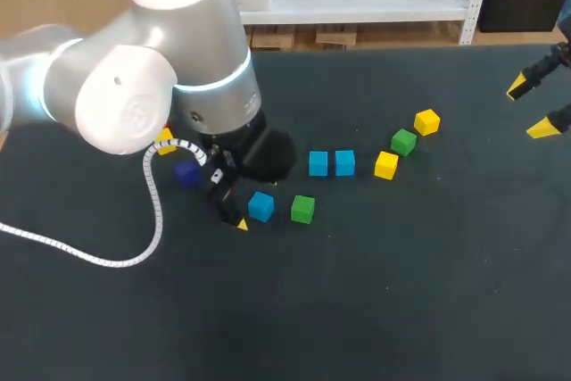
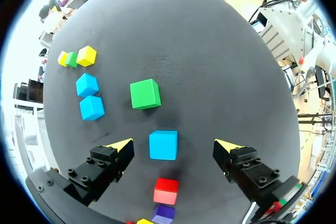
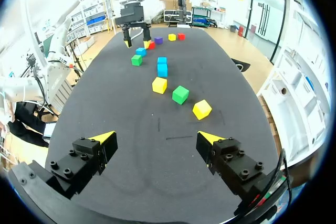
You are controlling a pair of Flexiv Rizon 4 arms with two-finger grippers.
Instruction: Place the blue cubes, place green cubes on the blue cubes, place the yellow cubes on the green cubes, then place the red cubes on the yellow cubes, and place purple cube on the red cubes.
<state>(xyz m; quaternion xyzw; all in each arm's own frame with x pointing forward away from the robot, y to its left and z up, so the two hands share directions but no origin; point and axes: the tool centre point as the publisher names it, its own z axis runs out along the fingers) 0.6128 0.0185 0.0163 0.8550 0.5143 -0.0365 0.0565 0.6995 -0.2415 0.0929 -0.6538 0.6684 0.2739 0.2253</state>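
Note:
My left gripper is open and straddles a blue cube, its yellow tips clear of the cube's sides. Ahead of it lies a green cube, and two more blue cubes sit side by side. Behind the gripper lie a red cube and a purple cube. In the head view the straddled blue cube is next to the green cube, and the purple cube lies under my left arm. My right gripper hangs open at the far right edge, with nothing between its fingers.
A yellow cube, a green cube and another yellow cube form a diagonal row right of centre. One more yellow cube peeks out beneath my left arm. A white cable loops over the table's left side.

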